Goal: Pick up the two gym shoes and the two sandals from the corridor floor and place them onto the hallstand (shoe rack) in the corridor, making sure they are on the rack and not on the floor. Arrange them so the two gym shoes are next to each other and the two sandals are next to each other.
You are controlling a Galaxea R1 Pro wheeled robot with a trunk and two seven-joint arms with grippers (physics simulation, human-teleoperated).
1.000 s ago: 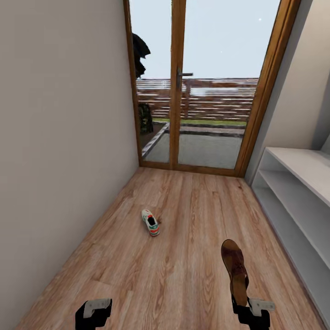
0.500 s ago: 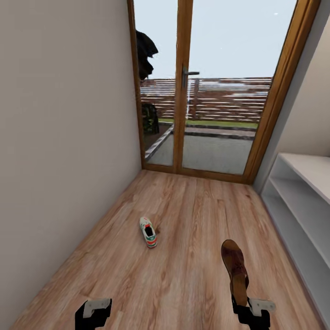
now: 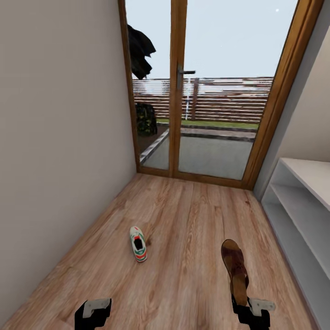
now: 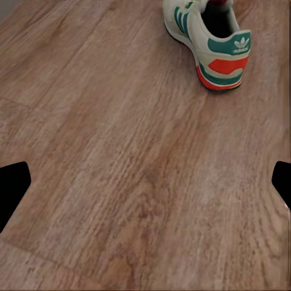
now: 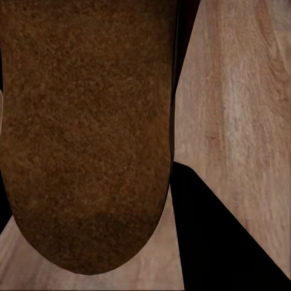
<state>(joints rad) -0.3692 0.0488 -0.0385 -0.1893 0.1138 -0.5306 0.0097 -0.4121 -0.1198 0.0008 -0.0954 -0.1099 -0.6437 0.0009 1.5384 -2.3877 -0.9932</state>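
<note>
The right tool [image 3: 245, 308], at the lower right of the head frame, is clamped on the heel end of a brown sandal [image 3: 234, 271], whose long axis runs up the frame, away from the robot, toe foremost; in the right wrist view its brown footbed [image 5: 85, 133] looms close against the planks. The left tool [image 3: 94, 313], at the lower left of the head frame, carries nothing, and in its wrist view its dark fingertips [image 4: 12, 188] stand wide apart at the two side edges with bare wood between them. The one gym shoe [image 3: 138, 244] in view lies on the corridor floor [image 3: 183, 220] left of centre in the head frame, up-frame from the left tool and a little toward the middle, well apart from it. Its long axis runs nearly straight away from the robot, tilted slightly, with the teal and orange heel [image 4: 224, 57] turned toward the left tool. The left arm is clearly the nearer one and the free one, so I judge the shoe to be its business. The hallstand [image 3: 302, 201] runs along the right edge of the head frame, its pale grey shelves open toward the floor, on the same side as the held sandal and apart from it. The floor is light-brown wood-grain plank. The corridor is narrow, with a plain wall [image 3: 59, 137] on the left and a wood-framed glazed door [image 3: 178, 87] at the far end.
</note>
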